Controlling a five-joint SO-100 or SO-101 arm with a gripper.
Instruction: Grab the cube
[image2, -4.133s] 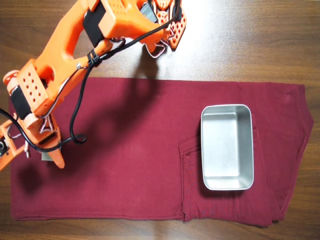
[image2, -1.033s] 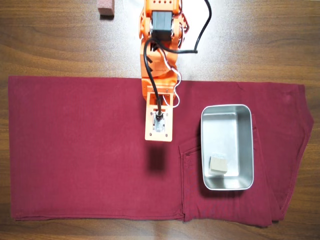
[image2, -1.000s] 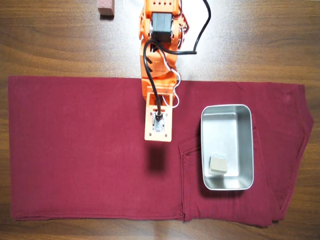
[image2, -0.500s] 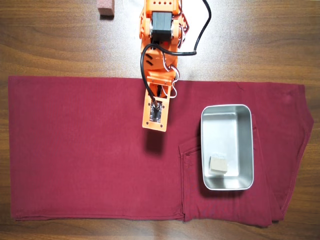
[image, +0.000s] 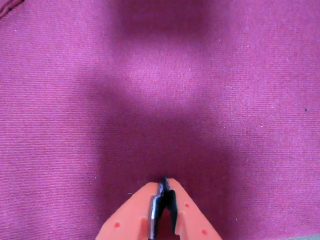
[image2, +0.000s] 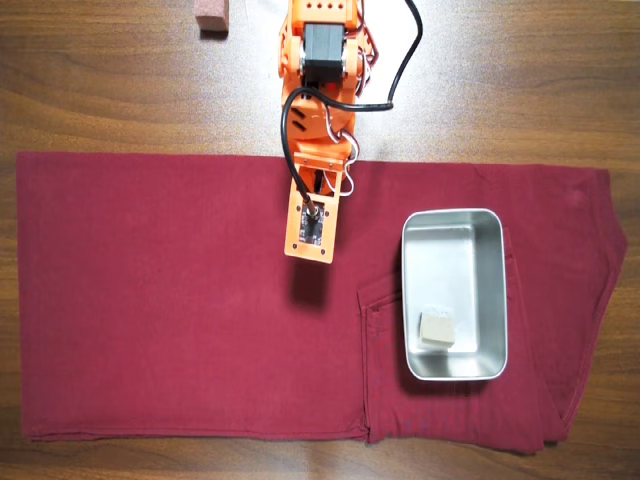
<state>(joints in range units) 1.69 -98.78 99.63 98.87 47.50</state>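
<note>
— Where the cube (image2: 435, 329) lies, can we place it? We see it in the lower right of the overhead view, a small pale block resting inside the metal tray (image2: 455, 222), toward the tray's lower left corner.

— We do. The tray sits on the dark red cloth (image2: 160, 300), right of center, and the cloth covers most of the wooden tabletop (image2: 520, 80).

— And the jaws?

— In the wrist view we see them (image: 163, 184) at the bottom edge, orange with a dark inner strip, pressed together with nothing between them, over bare cloth with a shadow beneath.

— From overhead we find the orange arm (image2: 318, 110) reaching down from the top center, its end above the cloth, up and to the left of the tray, well apart from the cube.

— We also note a reddish-brown block (image2: 211, 16) at the top edge, left of the arm, on bare wood.
</note>
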